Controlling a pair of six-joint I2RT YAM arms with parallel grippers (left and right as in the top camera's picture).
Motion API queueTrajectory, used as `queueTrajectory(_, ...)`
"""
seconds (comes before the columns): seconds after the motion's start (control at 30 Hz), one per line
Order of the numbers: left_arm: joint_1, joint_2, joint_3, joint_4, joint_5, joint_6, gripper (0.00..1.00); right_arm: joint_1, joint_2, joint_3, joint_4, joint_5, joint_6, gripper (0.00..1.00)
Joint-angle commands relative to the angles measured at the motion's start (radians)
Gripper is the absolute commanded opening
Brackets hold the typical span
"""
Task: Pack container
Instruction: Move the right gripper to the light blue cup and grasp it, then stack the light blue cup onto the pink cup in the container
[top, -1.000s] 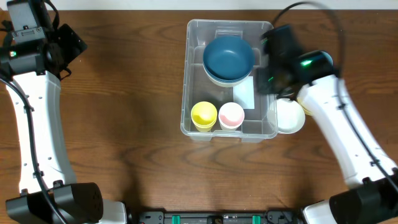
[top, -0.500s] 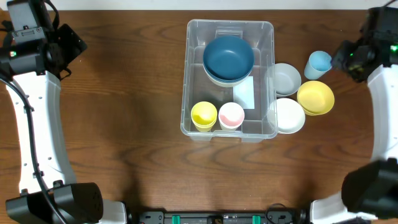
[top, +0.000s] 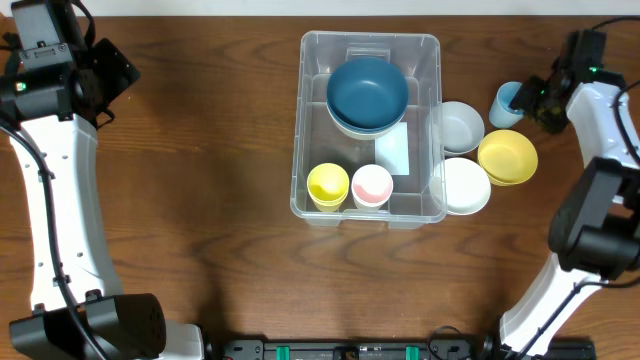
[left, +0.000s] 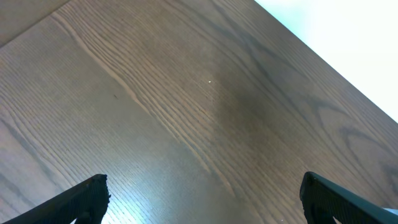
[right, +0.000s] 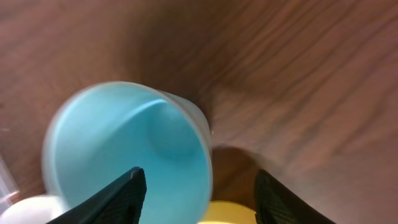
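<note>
The large clear rectangular plastic container (top: 300, 130) stands upright on the dark brown wooden table (top: 200, 200), at the middle of the overhead view toward the far edge; inside it, at its far end, sits a dark blue round bowl (top: 367, 92); a white rectangular label (top: 394, 152) lies on its floor just nearer than that bowl; at its near end stand a yellow cup (top: 328, 186) and, touching it on the right, a pink-and-white cup (top: 372, 186); outside, against the container's right wall, rest a pale grey bowl (top: 460, 126) and a white bowl (top: 466, 186); a yellow bowl (top: 508, 157) sits further right of these, and a light blue plastic cup (top: 511, 102) stands upright well right of the container's far end; the right gripper (right: 199, 199) is at this cup, its fingers (right: 118, 193) spread, one over the cup's mouth and one outside, the rim wall between them; whether either touches the cup cannot be told; the left gripper (left: 205, 205) hangs far left of the container, its fingers spread wide over bare wood, holding nothing.
</note>
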Motion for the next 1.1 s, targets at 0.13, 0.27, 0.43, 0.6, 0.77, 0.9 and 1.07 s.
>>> queueTrajectory(0.13, 0.003, -0.005, 0.005, -0.002, -0.012, 0.013, 0.98, 0.005, 0.055, 0.014, -0.012, -0.037, -0.006, 0.17)
queueTrajectory(0.27, 0.003, -0.005, 0.005, -0.002, -0.012, 0.013, 0.98, 0.001, 0.005, 0.015, -0.045, -0.011, -0.007, 0.01)
queueTrajectory(0.43, 0.003, -0.005, 0.005, -0.002, -0.012, 0.013, 0.98, 0.001, -0.138, 0.016, -0.074, 0.054, -0.044, 0.01)
queueTrajectory(0.6, 0.003, -0.005, 0.005, -0.002, -0.012, 0.013, 0.98, 0.019, -0.339, 0.016, -0.150, 0.024, -0.077, 0.01)
queueTrajectory(0.77, 0.003, -0.005, 0.005, -0.002, -0.012, 0.013, 0.98, 0.092, -0.534, 0.016, -0.301, -0.066, -0.101, 0.01)
queueTrajectory(0.9, 0.003, -0.005, 0.005, -0.002, -0.012, 0.013, 0.98, 0.224, -0.645, 0.016, -0.428, -0.071, -0.101, 0.01)
queueTrajectory(1.07, 0.003, -0.005, 0.005, -0.002, -0.012, 0.013, 0.98, 0.462, -0.695, 0.016, -0.509, -0.070, -0.073, 0.02)
